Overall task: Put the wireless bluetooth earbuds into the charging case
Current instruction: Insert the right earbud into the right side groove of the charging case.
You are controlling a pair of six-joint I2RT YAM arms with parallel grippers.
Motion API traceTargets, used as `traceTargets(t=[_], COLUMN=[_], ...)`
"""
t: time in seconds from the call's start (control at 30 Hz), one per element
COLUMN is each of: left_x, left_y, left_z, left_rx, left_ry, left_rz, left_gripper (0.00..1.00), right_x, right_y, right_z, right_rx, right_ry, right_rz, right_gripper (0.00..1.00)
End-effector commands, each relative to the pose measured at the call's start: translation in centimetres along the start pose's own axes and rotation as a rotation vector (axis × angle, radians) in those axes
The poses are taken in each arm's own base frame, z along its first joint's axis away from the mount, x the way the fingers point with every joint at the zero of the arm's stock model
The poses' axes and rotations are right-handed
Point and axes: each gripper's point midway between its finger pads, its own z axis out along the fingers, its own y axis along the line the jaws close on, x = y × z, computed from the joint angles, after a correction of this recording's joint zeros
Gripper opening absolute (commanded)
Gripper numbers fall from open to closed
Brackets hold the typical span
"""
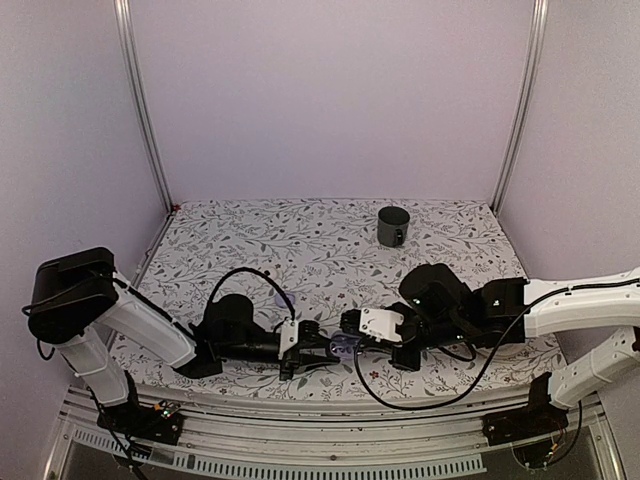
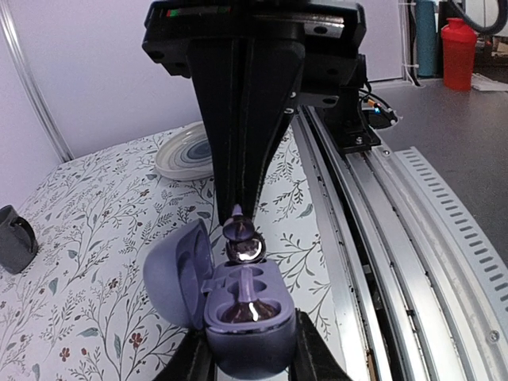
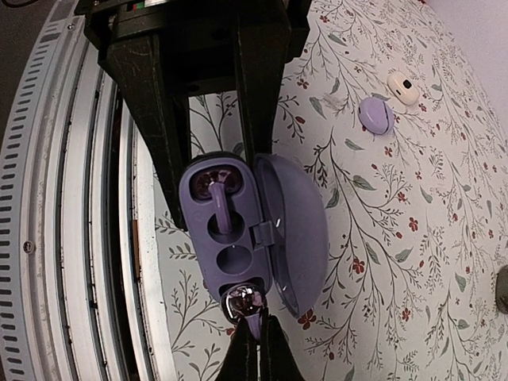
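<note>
Top view: left gripper [image 1: 325, 352] and right gripper [image 1: 352, 338] face each other at the near edge of the table [image 1: 300, 250], with the charging case [image 1: 342, 346] between them.

Left wrist: left fingers [image 2: 309, 359] clamp the open case, steadying it.

Right wrist: right fingers [image 3: 272, 357] pinch an earbud [image 3: 246, 303] above the vacant socket [image 3: 234, 290].

Left gripper [image 2: 252, 351] and right gripper [image 3: 254, 335]: fingers black. Charging case [image 3: 300, 230] between the left fingers is glossy lilac-blue inside and out; seated earbud [image 3: 214, 184] is dark purple, and pinched earbud [image 3: 244, 302] at the right fingertips is dark glossy purple with a chrome-like face. Cloth [image 2: 95, 262] under the fingers is white with a grey-green vine-and-leaf print and small red flowers; away from the fingers, plate [image 2: 186, 151] is white with blue-grey rings, mug [image 1: 392, 226] dark grey, disc [image 3: 375, 115] lilac, oval piece [image 3: 402, 87] cream with a dark centre.
</note>
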Motion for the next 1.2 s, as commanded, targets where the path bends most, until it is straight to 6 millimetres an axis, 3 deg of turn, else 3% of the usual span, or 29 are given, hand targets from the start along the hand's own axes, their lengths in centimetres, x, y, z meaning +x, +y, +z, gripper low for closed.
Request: traceTargets(t=[0.0, 0.47, 1.17], left_x=[-0.3, -0.1, -0.3], left_y=[0.7, 1.1, 1.2], left_z=[0.4, 1.1, 0.9], left_rx=[-0.006, -0.006, -0.015], left_ry=[-0.01, 0.011, 0.008], left_rz=[-0.005, -0.016, -0.011], left_gripper=[0.0, 0.0, 0.0], right_x=[-0.7, -1.1, 0.3], right_y=[0.0, 0.3, 0.4], right_z=[0.2, 1.0, 1.5], right_rx=[0.001, -0.026, -0.021], right_ry=[0.006, 0.089, 0.196], right_rz=[-0.004, -0.028, -0.022], right_gripper=[0.01, 0.01, 0.01])
